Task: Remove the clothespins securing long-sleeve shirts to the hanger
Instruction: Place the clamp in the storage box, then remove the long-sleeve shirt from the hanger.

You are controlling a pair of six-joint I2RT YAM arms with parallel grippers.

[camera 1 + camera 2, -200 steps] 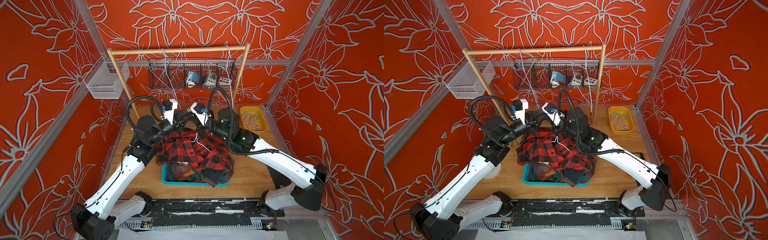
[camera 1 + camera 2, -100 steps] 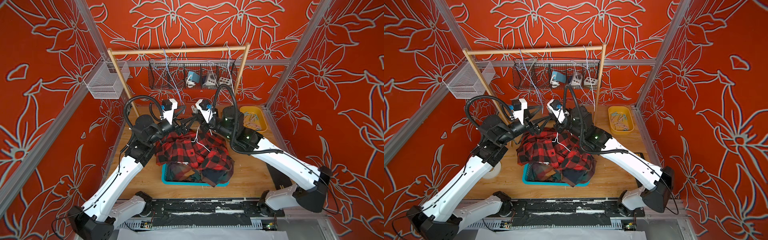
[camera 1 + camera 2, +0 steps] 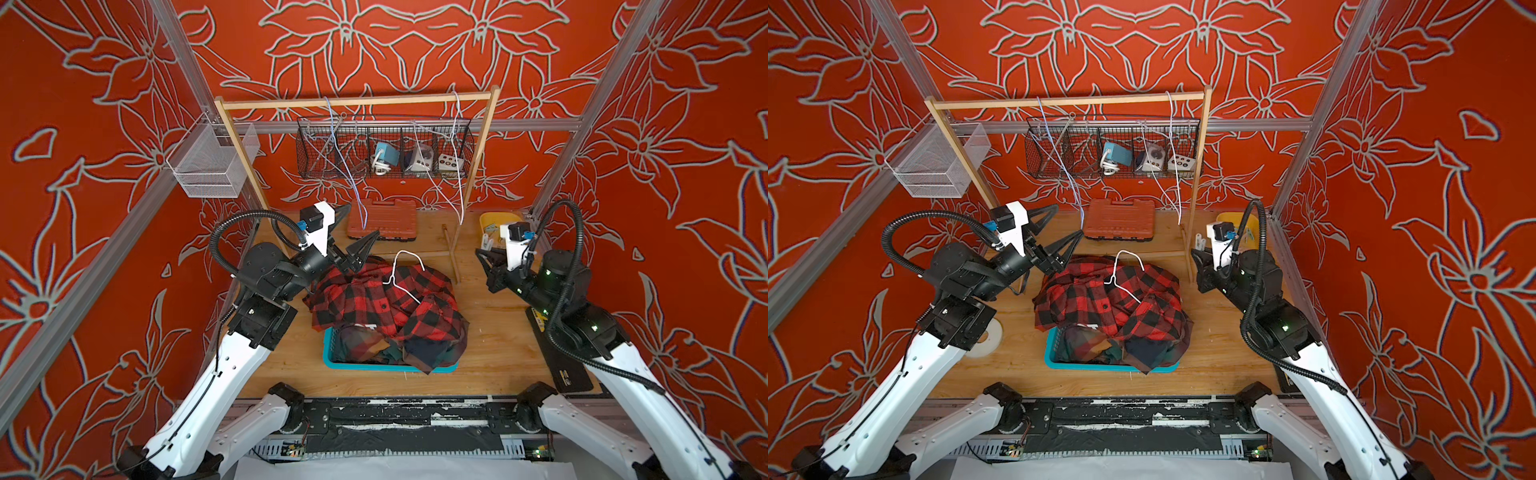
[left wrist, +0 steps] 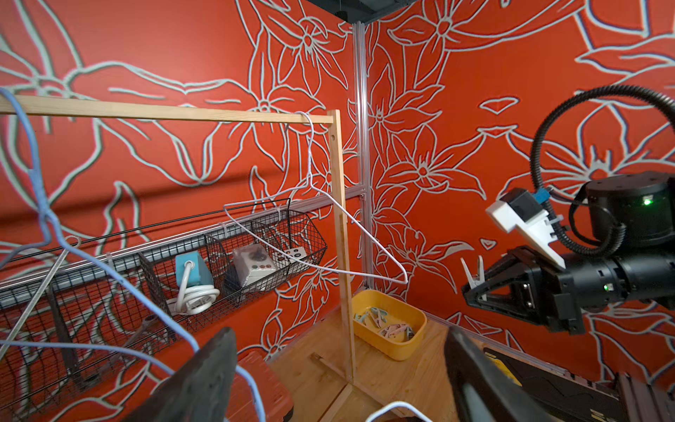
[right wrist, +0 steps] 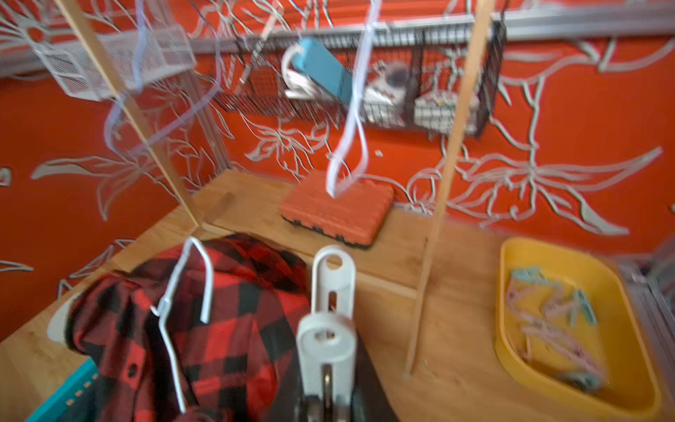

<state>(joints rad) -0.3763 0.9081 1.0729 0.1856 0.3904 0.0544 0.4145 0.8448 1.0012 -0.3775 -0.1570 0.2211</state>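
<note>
Left wrist view: right gripper point(image 4: 471, 292) pinches a white clothespin point(image 4: 472, 268) just short of the yellow tray point(image 4: 383, 345); left gripper point(image 3: 358, 226) gapes empty beside the red shirt point(image 3: 374, 299), apparently pin-free.

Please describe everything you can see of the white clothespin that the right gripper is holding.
The cream-white plastic clothespin is clamped at one end between the black fingers of the right gripper. Its two flat arms stick out past the fingertips and spread into a V. Each arm has a round hole near its tip and a slot below it. Grey metal, probably the spring, shows between them. The clothespin hangs above the wooden table, touches only the fingers, and pins nothing.
</note>
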